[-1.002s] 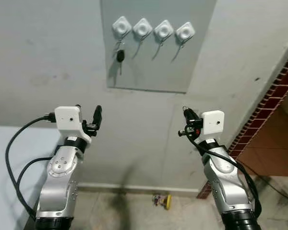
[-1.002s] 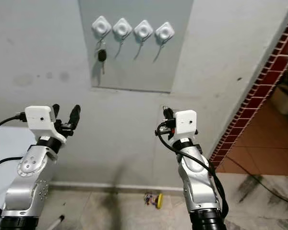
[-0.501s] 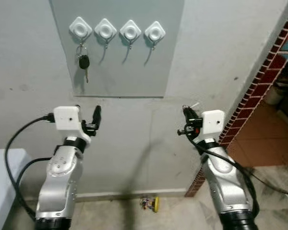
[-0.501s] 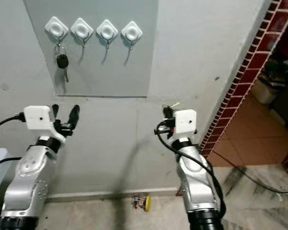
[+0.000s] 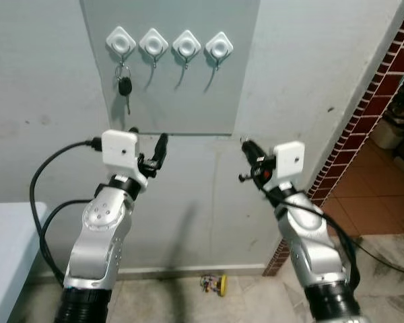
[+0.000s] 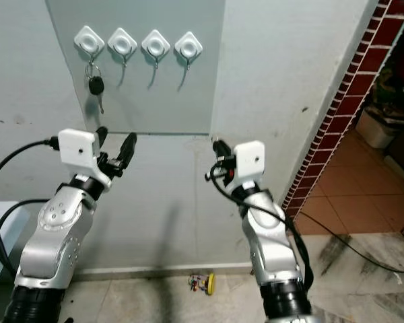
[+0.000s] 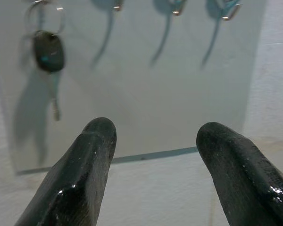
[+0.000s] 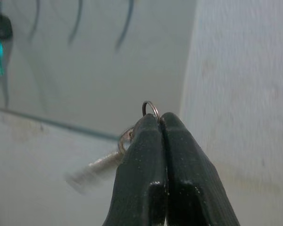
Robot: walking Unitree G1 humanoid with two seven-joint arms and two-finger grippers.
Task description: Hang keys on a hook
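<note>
Four white diamond-shaped hooks (image 5: 186, 44) sit in a row on a grey wall panel (image 5: 182, 101). A black car key (image 5: 124, 86) hangs from the leftmost hook (image 5: 121, 42); the other three are bare. My right gripper (image 5: 248, 145) is raised below the panel's right corner, shut on a small key ring (image 8: 151, 107). A silver key (image 8: 92, 169) sticks out sideways from the ring. My left gripper (image 5: 148, 138) is raised just under the panel's lower edge, open with nothing between its fingers (image 7: 92, 160).
A dark red tiled pillar edge (image 5: 384, 87) runs down the right side, with a brown tiled floor beyond it. A small yellow object (image 5: 215, 284) lies on the floor at the wall's foot. A pale surface (image 5: 7, 235) stands at the lower left.
Both arms have risen and drawn inward toward the panel's lower edge. The camera swung over the last second, bringing the panel across the view. The right gripper still holds the ring.
</note>
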